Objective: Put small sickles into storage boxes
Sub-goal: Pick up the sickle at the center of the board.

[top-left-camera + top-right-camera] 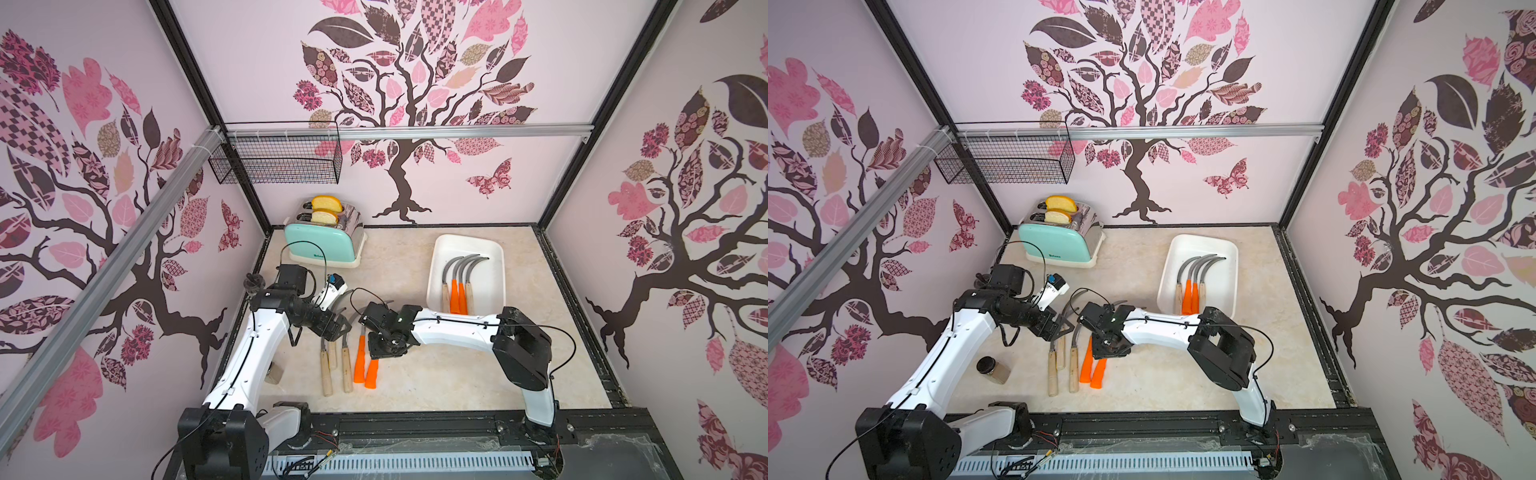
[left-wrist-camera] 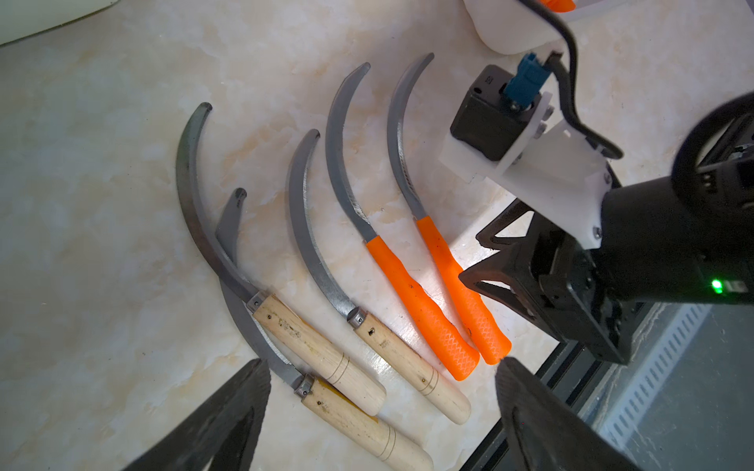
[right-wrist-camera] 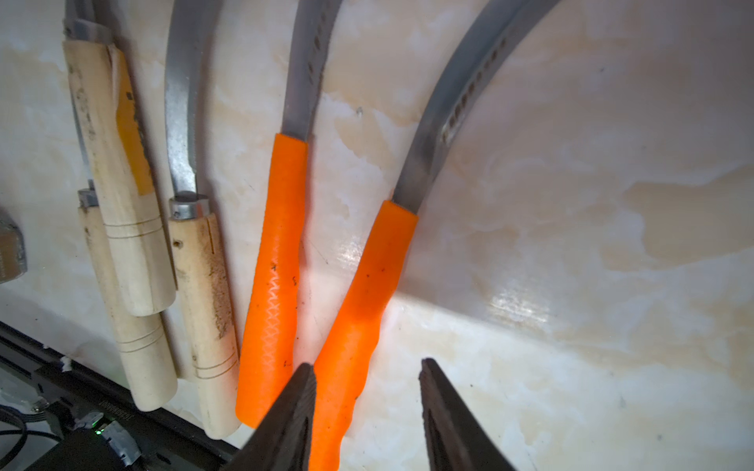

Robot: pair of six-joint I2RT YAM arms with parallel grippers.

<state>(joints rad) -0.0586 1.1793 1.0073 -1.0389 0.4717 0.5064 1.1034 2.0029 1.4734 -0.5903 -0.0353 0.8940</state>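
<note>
Sickle (image 3: 367, 293), orange-handled, lies inside the spread right hand (image 3: 366, 363), maybe touching; left hand (image 2: 382, 359) spread too.

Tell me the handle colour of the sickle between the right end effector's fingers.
Bright orange handle; the right wrist view shows it best.

I work in a robot test cell dressed as a home kitchen, not a real one. The walls (image 1: 257, 62) are flat panels printed with a pink-leaved tree (image 1: 399, 124), held by black frame posts (image 1: 193, 75) and aluminium rails (image 1: 457, 132). A mint toaster (image 1: 322, 245) with bread stands on the marble-look tabletop (image 1: 436, 374), a wire basket (image 1: 278, 162) hangs from a rail, and a slotted cable duct (image 1: 399, 461) runs along the front.
</note>
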